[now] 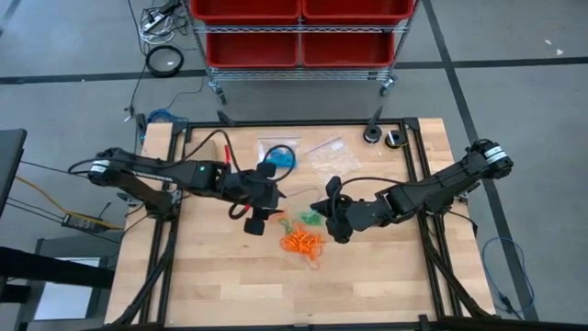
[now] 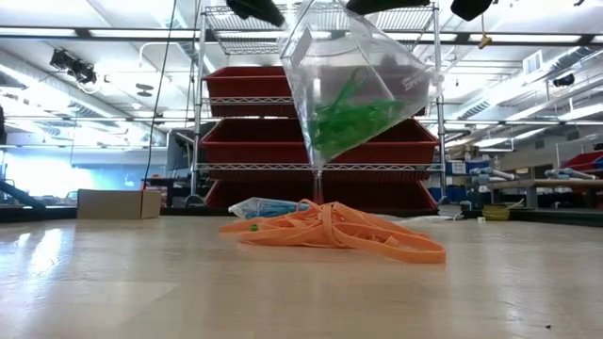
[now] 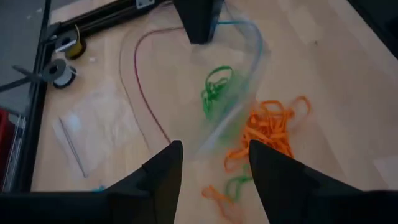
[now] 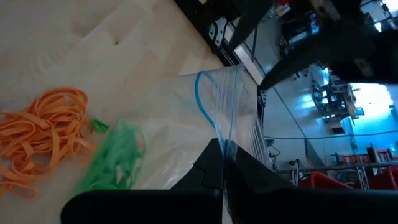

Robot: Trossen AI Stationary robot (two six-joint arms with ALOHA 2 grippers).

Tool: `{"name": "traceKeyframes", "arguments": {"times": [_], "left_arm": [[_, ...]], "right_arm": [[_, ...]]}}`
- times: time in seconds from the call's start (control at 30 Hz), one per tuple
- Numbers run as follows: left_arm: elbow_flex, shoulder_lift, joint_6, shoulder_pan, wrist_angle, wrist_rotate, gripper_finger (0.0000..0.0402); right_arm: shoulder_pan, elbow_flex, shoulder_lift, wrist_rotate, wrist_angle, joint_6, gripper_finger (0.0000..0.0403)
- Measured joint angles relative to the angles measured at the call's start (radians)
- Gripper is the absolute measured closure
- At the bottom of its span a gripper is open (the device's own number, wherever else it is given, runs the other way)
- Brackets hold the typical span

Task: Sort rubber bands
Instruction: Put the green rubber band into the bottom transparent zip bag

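A clear zip bag (image 2: 353, 85) hangs from my right gripper (image 4: 222, 163), which is shut on it above the middle of the table (image 1: 323, 210). Green rubber bands (image 2: 349, 121) lie bunched in its lower part. Orange rubber bands (image 2: 330, 231) lie in a loose pile on the table under it, with a few green ones (image 3: 236, 185) beside them. My left gripper (image 3: 214, 177) hovers open just left of the bag (image 1: 262, 210), with nothing between its fingers. My right gripper pinches the bag's top edge (image 4: 219, 140), by the blue zip line, between its two shut fingers. The fingers slant down from the table's right. The bag hangs below them, tilted, its mouth partly open; I cannot tell whether its lower corner (image 2: 317, 162) touches the orange pile.
A zip bag holding blue bands (image 1: 280, 156) and an empty clear bag (image 1: 326, 149) lie toward the far edge. A tan cardboard box (image 2: 118, 202) sits far left. Tape rolls (image 1: 381, 136) sit at the far right corner.
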Motion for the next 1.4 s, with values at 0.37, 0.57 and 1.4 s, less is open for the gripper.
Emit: {"name": "traceKeyframes", "arguments": {"times": [0.37,0.57,1.4], "left_arm": [[-0.143,-0.011,-0.082,-0.084,0.035,0.042,0.024],[-0.317,-0.01,-0.133,-0.103,0.26,0.033,0.0245],[-0.611,0.232,0.058,0.16,0.81,0.323,0.0245]], "right_arm": [[0.0,0.001,-0.016,0.031,-0.005,0.001,0.0403],[0.004,0.001,-0.016,0.044,-0.035,0.006,0.0403],[0.002,0.001,-0.016,0.044,-0.039,0.036,0.0403]]}}
